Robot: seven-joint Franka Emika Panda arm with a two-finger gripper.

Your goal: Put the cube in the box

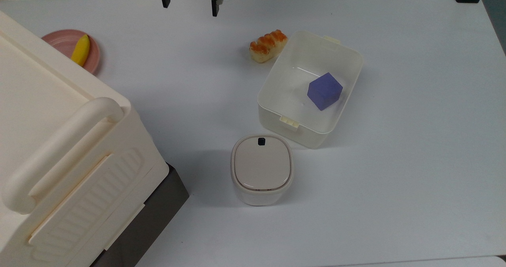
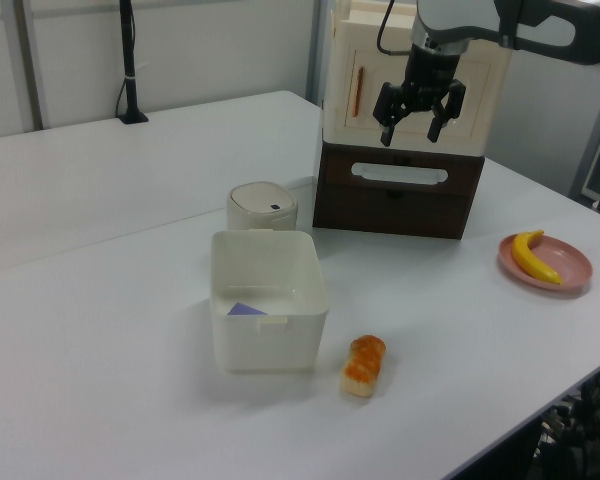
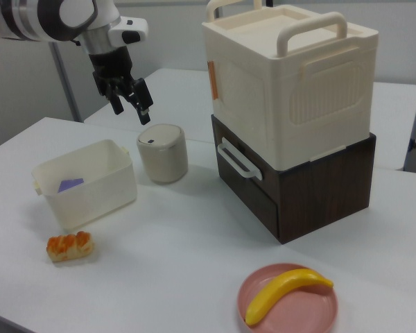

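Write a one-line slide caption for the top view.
Cube rests inside the box; open gripper hangs apart at the table's far edge.
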